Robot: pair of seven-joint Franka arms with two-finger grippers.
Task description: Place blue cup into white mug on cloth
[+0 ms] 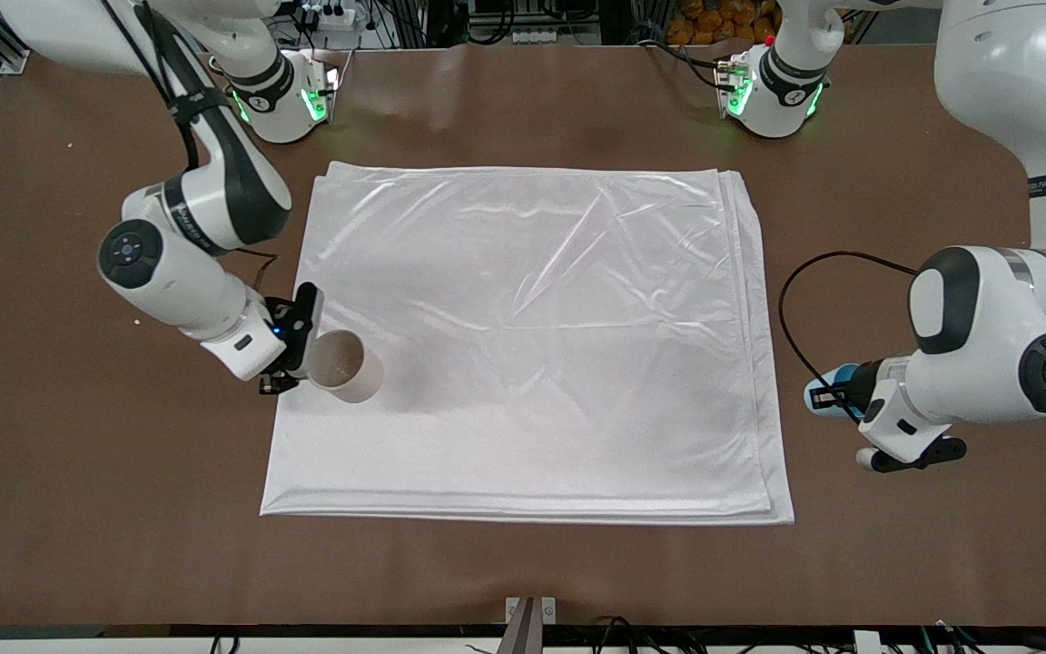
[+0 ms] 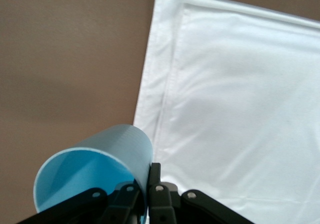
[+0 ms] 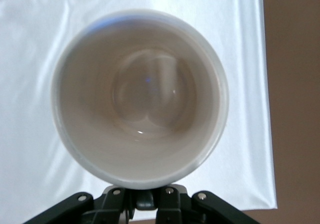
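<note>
Right pincer (image 1: 291, 359) clamped on white mug (image 1: 346, 366) at its handle side; mug over cloth (image 1: 532, 345) edge toward right arm's end, mouth up, beige inside visible in right wrist view. Left pincer (image 1: 827, 397) pinching wall of blue cup (image 1: 841, 375), over bare brown tabletop (image 1: 895, 563) just off cloth's edge toward left arm's end. Cloth spread flat, faint creases.

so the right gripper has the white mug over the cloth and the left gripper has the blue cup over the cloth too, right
Not quite. The left gripper holds the blue cup over bare table beside the cloth, as the front view shows. The right gripper does hold the white mug over the cloth's edge.
</note>
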